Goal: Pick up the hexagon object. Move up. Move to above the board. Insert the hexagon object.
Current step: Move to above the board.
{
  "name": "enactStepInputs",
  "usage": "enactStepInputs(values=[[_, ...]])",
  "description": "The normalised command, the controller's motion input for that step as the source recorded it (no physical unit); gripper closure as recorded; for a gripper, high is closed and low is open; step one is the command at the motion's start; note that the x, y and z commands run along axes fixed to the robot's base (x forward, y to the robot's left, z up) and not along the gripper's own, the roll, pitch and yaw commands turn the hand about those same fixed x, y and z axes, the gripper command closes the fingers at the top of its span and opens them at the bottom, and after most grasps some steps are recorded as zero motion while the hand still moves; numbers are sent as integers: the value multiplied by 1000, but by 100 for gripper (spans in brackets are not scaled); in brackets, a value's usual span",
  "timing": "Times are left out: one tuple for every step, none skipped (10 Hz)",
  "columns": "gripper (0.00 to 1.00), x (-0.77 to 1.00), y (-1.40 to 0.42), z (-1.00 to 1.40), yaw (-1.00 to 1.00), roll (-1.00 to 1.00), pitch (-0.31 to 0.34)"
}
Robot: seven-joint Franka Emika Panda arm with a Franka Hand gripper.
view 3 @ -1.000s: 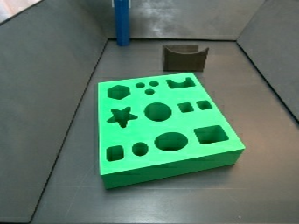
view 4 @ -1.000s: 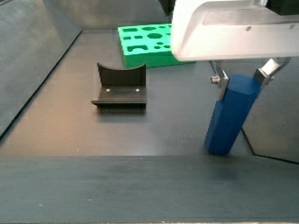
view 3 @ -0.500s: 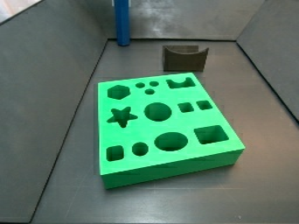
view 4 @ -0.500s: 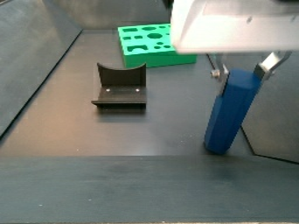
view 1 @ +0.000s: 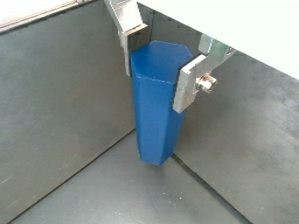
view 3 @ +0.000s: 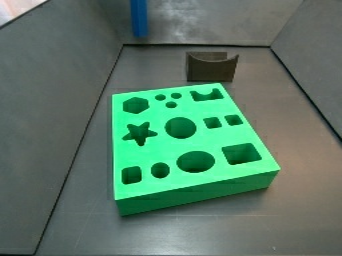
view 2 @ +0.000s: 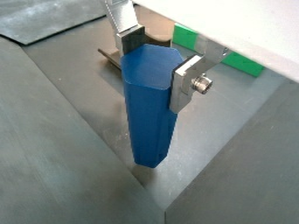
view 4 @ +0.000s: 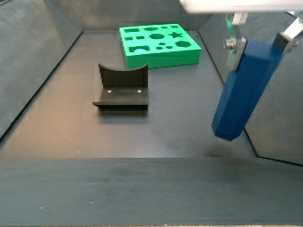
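I see a dark brown fixture [view 3: 211, 65] standing on my dark grey bench [view 3: 201, 230]. In a side view the fixture [view 4: 120, 89] has a flat base and an upright back with a round dip on top. Grey walls [view 4: 24, 62] stand around the bench [view 4: 119, 133].

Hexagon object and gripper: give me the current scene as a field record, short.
gripper: high at the far corner from the board, midpoint, silver fingers either side of the bar's top
hexagon object: blue bar, clamped near its top, tilted a little, its lower end looks clear of the floor in a side view
board: green slab, flat on the floor, its visible holes hold nothing
fixture: dark bracket between board and bar, untouched
stage: lifted, not yet above the board
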Motion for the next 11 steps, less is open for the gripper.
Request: enactStepInputs(values=[[100, 301, -124, 1000, 201, -115, 495], [100, 291, -105, 1000, 148, -87, 444], [100, 273, -88, 1000, 93, -50, 349], [100, 253, -84, 1000, 41, -6, 236], [100, 232, -71, 1000, 19, 16, 173], [100, 194, -60, 1000, 5, 30, 126], [100, 175, -57, 1000, 6, 35, 110], [100, 106, -35, 813, 7, 39, 98], [100, 62, -23, 661, 9, 41, 92], [100, 34, -16, 461, 11, 48, 88], [100, 26, -14, 362, 13, 52, 88]])
